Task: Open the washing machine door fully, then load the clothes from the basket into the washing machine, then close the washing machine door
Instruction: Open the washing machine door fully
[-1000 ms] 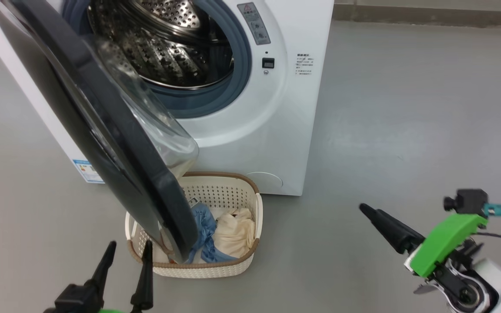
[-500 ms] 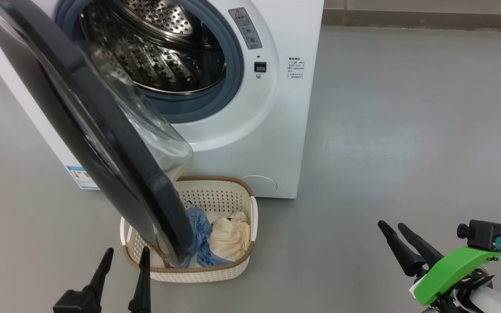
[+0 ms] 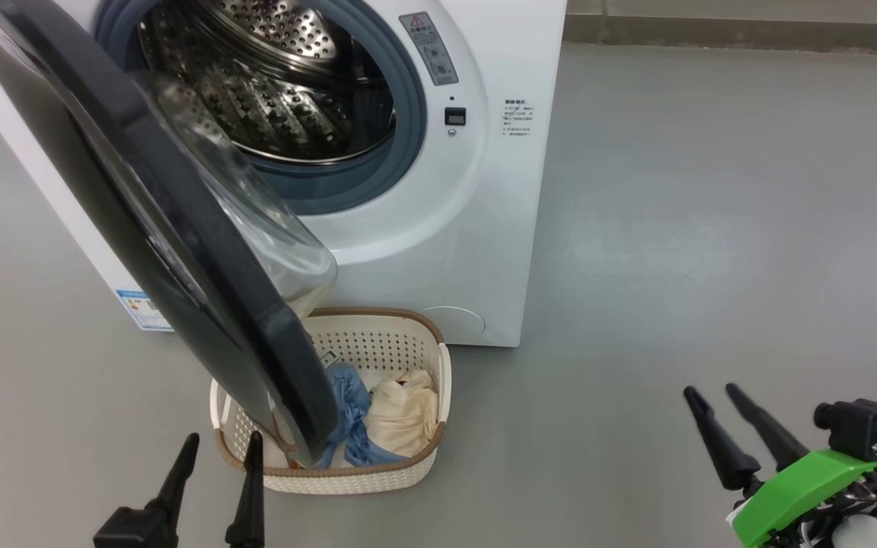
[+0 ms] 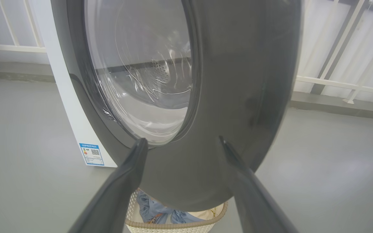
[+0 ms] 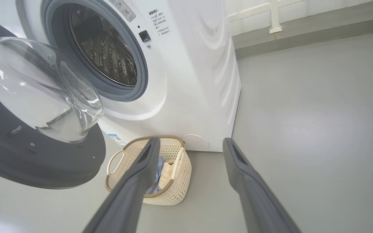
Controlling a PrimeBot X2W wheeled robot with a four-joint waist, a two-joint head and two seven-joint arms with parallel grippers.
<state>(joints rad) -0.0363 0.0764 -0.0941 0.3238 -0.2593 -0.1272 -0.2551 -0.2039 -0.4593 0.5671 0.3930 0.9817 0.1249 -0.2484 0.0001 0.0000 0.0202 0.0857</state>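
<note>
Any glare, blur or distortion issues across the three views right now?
Head view: sharp, mild glare on the glass window of the washing machine door. Left wrist view: the door is close and soft at its right edge. Right wrist view: wide-angle bows the washing machine's side; bright glints on the glass.

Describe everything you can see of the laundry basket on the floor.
The basket is a small, rectangular cream tub, plastic by its look, with perforated walls, a brown woven-look rim and white side handles. It stands upright on the grey floor, close in front of the washing machine and partly under the open door. Inside lie a light blue garment and a cream garment.
</note>
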